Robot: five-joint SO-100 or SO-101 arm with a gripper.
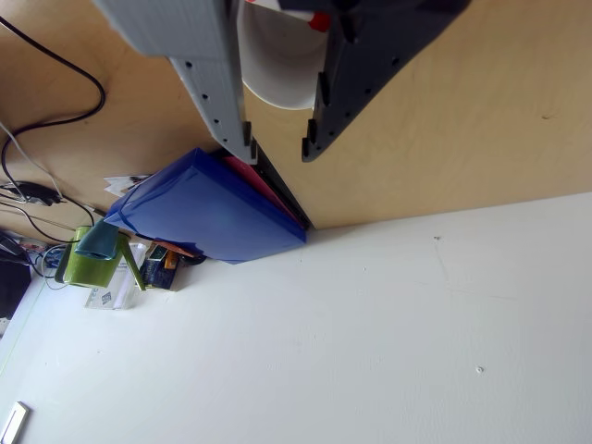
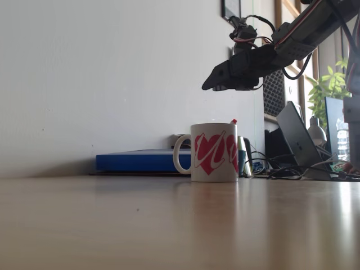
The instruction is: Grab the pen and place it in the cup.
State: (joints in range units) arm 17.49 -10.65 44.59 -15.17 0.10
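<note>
Poking up past the rim of the round white cup with pink-red swirl markings [image 2: 214,152], the small red tail of the slim white marker pen [image 2: 233,121] tells me the pen already stands inside, below and a little behind my gripper [image 2: 209,86] in the fixed view. From the other view I look down between the two fingers and see the cup's plain white inside [image 1: 277,74], with a bit of the pen's red and dark cap [image 1: 314,18] at the top edge. The gripper [image 1: 277,148] hangs open and empty, well above the cup. I judge the placing done; what's left is pulling the arm back without knocking the cup.

Beneath it runs a pale wooden tabletop [image 1: 481,111] meeting a white wall [image 1: 388,333]. A blue folder [image 1: 217,213] lies against that wall, with a small green holder [image 1: 92,259] and black cables [image 1: 55,83] beyond. A laptop [image 2: 298,138] and a leafy plant [image 2: 326,84] stand farther off.
</note>
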